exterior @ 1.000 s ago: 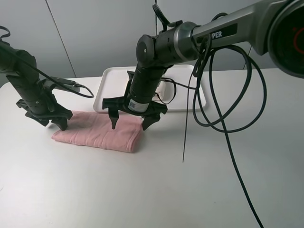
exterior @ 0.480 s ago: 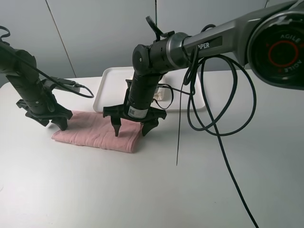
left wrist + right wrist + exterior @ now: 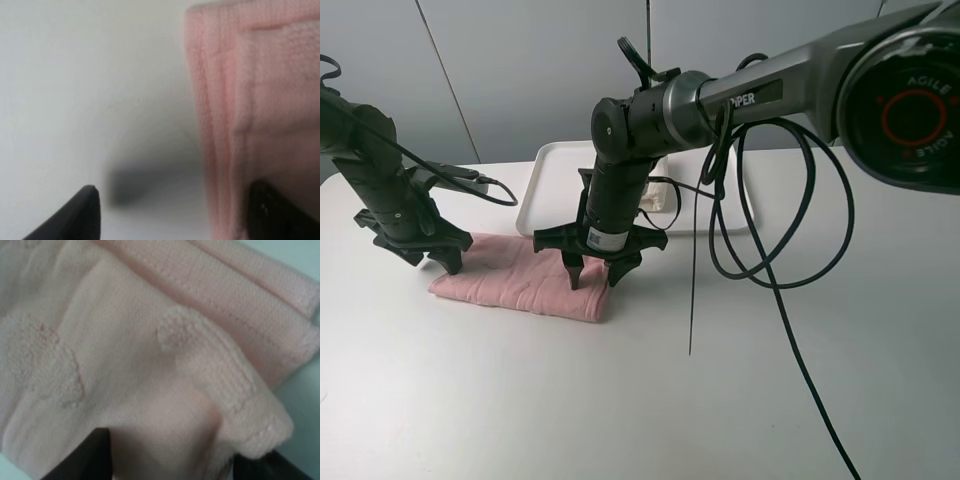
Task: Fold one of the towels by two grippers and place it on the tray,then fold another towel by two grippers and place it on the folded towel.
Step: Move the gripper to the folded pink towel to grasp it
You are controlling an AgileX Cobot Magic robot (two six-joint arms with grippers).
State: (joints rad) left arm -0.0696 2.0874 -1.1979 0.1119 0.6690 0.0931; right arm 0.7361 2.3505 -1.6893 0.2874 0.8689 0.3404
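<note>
Right tool (image 3: 170, 465) straddles bunched pink towel (image 3: 150, 365), seen wrist-only.

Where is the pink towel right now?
The pink towel lies folded on the table, left of centre in the high view, in front of the white tray.

Left gripper (image 3: 436, 262) fingers spread wide; right gripper (image 3: 594, 280) fingers narrower, both pointing down.

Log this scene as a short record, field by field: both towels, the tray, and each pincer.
pink towel: folded, flat on table, in front of tray
cream towel: on tray, only partly visible
left pincer: open, straddling pink towel's left end
right pincer: jaws apart, tips pressed into pink towel's right end
</note>
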